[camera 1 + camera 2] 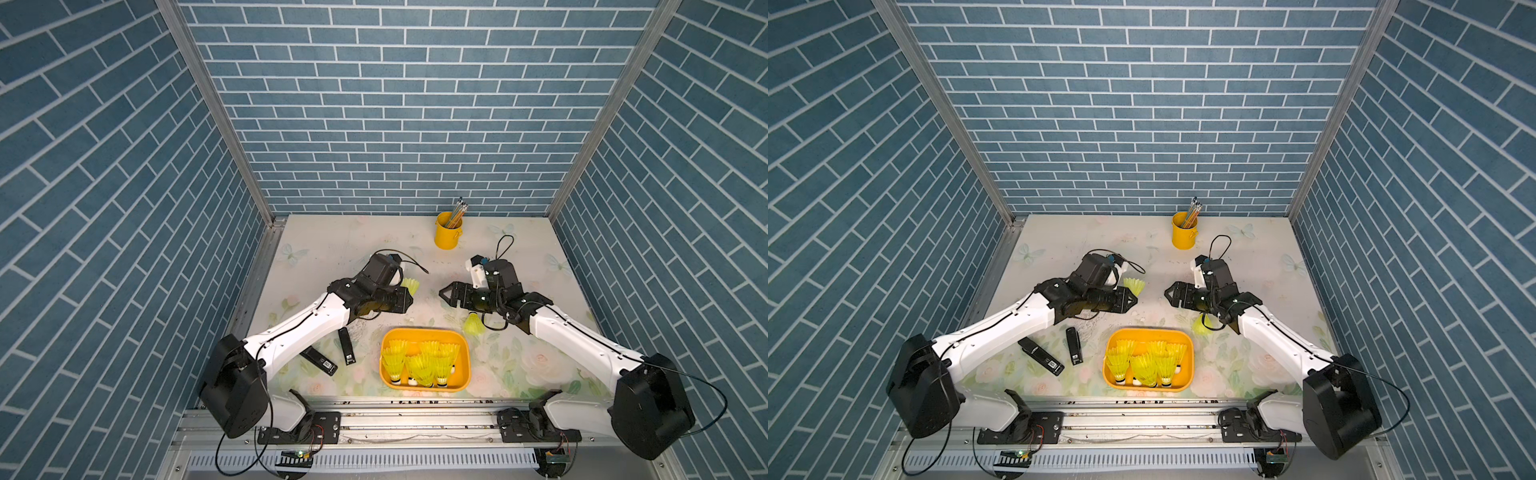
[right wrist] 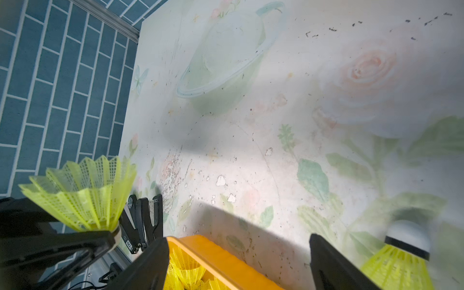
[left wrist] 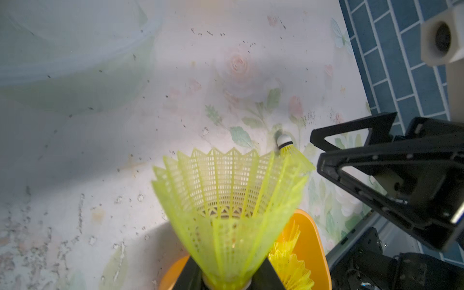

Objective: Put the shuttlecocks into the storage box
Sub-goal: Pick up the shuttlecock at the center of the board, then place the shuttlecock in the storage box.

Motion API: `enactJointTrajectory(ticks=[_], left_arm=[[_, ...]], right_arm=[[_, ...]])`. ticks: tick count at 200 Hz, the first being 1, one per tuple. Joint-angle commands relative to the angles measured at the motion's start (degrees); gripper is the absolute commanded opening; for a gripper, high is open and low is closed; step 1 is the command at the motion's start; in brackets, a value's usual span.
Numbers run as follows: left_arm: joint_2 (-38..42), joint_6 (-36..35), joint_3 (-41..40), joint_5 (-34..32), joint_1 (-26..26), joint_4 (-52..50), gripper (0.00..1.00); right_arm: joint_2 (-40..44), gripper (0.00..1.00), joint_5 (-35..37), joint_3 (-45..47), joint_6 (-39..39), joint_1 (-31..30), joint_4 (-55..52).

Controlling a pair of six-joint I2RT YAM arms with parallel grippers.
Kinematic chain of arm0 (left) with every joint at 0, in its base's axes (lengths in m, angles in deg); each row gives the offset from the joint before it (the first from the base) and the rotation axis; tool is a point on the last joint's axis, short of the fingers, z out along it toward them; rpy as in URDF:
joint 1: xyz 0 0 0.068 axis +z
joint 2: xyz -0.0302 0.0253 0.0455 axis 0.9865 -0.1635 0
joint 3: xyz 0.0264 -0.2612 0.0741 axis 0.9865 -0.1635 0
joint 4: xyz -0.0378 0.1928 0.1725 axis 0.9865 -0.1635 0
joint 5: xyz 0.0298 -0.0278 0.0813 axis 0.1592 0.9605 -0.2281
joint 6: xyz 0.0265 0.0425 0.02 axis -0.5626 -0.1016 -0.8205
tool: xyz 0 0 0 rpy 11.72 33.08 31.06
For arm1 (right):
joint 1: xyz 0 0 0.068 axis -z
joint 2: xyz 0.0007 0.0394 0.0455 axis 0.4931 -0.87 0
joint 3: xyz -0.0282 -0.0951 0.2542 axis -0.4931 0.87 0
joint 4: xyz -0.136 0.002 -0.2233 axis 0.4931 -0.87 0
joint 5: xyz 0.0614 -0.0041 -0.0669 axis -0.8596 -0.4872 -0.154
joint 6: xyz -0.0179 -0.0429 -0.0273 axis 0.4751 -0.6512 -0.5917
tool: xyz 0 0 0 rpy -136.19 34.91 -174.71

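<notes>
Left gripper (image 3: 227, 282): clamped on held shuttlecock (image 3: 226, 200), at its cork.
Storage box (image 1: 424, 331): toward the base, slightly right.
Right gripper (image 1: 444, 294): spread, empty.

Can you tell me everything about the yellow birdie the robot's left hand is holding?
The held shuttlecock is a yellow-green cone of meshy plastic, with a zigzag rim on its skirt and a pale tip. The left hand is shut on that narrow tip, so the skirt fans away from it. It hangs above the flowery table, outside the orange storage box, touching nothing else.
</notes>
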Motion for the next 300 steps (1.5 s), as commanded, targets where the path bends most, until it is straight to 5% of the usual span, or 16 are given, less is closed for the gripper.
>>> enactJointTrajectory(ticks=[1, 119, 175, 300], left_arm=[[2.4, 5.5, -2.3, 0.0, -2.2, -0.2, 0.26], [13.5, 25.1, -15.1, -2.6, -16.7, 6.4, 0.27], [11.8, 25.8, -14.9, -5.7, -17.8, 6.8, 0.27], [10.2, 30.4, -17.2, -8.1, -21.4, 8.7, 0.27]], right_arm=[[2.6, 0.9, 1.8, 0.9, -1.1, -0.8, -2.6], [10.8, 0.9, -1.6, 3.3, -1.2, -7.1, -10.6], [18.5, 0.9, -0.7, 5.6, 0.3, -9.7, -17.3], [18.2, 0.88, -3.6, 4.8, 1.5, -14.5, -20.5]])
